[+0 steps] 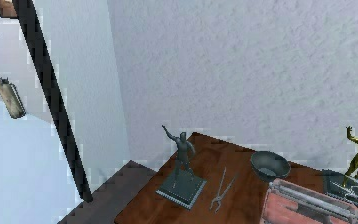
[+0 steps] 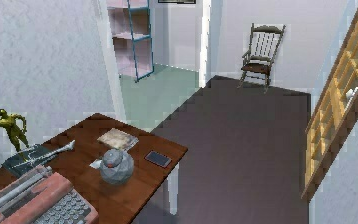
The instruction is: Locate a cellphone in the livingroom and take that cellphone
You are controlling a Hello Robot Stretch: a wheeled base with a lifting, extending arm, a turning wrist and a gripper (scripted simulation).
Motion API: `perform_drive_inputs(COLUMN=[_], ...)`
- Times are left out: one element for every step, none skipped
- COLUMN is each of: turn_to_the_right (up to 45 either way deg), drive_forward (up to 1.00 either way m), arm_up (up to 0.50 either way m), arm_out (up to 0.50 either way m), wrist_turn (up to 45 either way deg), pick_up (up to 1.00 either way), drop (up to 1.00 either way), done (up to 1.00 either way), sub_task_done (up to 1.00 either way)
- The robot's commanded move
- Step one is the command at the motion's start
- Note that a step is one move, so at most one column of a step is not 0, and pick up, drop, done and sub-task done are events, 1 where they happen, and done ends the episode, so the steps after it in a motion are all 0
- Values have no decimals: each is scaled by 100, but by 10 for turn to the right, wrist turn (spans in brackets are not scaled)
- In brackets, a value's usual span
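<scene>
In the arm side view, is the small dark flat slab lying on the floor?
No, the small dark flat slab lies on the wooden table near its edge, beside a round grey pot.

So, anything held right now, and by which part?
Cannot be told. A dark flat thing, maybe the cellphone, lies on the wooden table.

In the arm side view a cellphone (image 2: 158,158) lies near the right edge of the table (image 2: 87,130), just right of a round jar (image 2: 115,166), with a book (image 2: 118,138) behind the jar, a typewriter (image 2: 42,205) at the table's left, and a rocking chair (image 2: 261,55) far beyond.
</scene>
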Motion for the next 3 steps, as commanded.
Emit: perform_drive_inputs(turn_to_the_right=[0, 0, 0], drive_forward=[0, 0, 0], arm_up=[0, 0, 0], arm_out=[46, 0, 0], wrist_turn=[0, 450, 450], pick_up=[0, 0, 0], drop=[0, 0, 0], done=[0, 0, 0], sub_task_done=[0, 0, 0])
